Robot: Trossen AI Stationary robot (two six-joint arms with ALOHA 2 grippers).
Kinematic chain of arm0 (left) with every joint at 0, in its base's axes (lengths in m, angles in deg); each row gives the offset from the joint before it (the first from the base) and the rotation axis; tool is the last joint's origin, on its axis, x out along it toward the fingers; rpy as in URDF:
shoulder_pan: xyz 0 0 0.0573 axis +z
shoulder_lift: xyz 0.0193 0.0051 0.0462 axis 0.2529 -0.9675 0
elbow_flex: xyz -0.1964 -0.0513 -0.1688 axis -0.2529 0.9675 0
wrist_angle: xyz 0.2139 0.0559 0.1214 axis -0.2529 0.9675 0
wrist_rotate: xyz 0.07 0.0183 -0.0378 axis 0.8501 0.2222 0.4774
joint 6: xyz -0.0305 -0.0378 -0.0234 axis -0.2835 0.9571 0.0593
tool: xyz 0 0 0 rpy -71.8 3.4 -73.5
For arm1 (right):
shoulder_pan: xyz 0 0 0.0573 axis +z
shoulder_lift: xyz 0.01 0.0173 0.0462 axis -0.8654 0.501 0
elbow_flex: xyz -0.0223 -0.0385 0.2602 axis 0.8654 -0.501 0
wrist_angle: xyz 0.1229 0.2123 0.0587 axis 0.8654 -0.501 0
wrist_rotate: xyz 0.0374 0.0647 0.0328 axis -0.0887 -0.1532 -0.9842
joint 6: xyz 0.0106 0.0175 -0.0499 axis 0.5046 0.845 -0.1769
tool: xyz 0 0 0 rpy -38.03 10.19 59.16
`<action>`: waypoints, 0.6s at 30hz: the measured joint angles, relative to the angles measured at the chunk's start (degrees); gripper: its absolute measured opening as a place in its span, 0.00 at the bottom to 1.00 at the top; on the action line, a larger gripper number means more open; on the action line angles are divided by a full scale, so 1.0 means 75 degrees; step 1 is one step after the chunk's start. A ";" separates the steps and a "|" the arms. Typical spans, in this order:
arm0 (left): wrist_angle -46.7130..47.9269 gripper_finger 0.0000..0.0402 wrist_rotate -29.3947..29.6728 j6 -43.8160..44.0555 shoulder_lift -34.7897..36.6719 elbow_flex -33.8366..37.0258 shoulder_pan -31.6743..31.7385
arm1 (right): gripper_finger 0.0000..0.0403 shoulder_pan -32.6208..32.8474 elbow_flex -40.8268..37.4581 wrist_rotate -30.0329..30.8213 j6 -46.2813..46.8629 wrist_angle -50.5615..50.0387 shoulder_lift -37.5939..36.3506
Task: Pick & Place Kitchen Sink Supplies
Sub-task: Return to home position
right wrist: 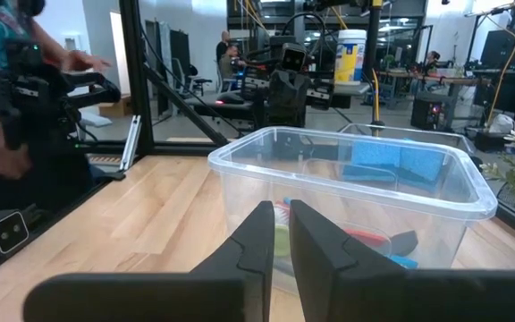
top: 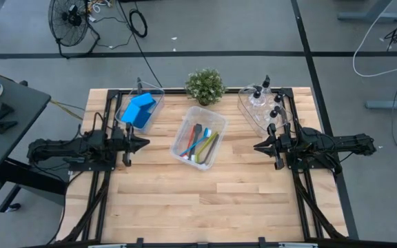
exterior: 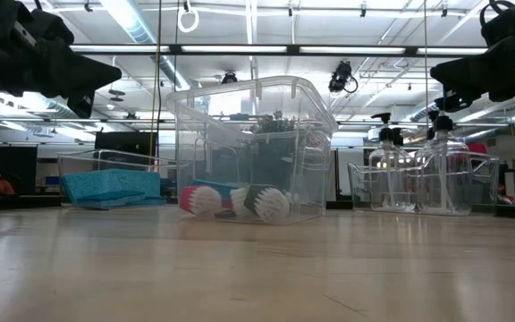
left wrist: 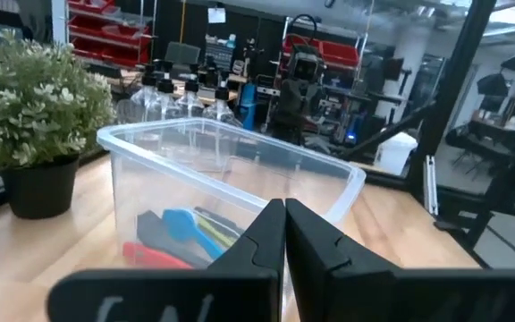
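Several long-handled brushes (top: 200, 143) in red, blue, grey and yellow-green lie in a clear bin (top: 216, 131) at mid-table; their bristle heads (exterior: 240, 201) rest on the bin floor. Blue sponges (top: 140, 109) lie in a clear bin at the far left. Clear pump bottles (top: 264, 103) stand in a bin at the far right. My left gripper (top: 145, 143) hovers shut just left of the brush bin, pointing at it (left wrist: 284, 207). Opposite it, just right of the bin, my right gripper (top: 256, 147) hovers shut, pointing at the bin as well (right wrist: 282, 213). Both are empty and above the table.
A small potted plant (top: 205, 86) stands at the far edge between the sponge bin and the bottle bin. Bare wooden tabletop (top: 205, 200) stretches along the near half. Black frame rails run along the table's left and right sides. A person (right wrist: 7, 89) shows in the room beyond.
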 joint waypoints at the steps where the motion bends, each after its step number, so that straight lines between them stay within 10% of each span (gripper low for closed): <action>1: -0.0018 0.04 0.0002 0.0029 -0.0001 0.0000 0.0000 | 0.11 0.0000 0.0000 0.0000 0.0000 0.0003 0.0000; 18: -0.0074 0.04 -0.0007 0.0128 -0.0015 0.0000 0.0000 | 0.11 -0.0003 0.0000 0.0000 -0.0003 0.0000 0.0000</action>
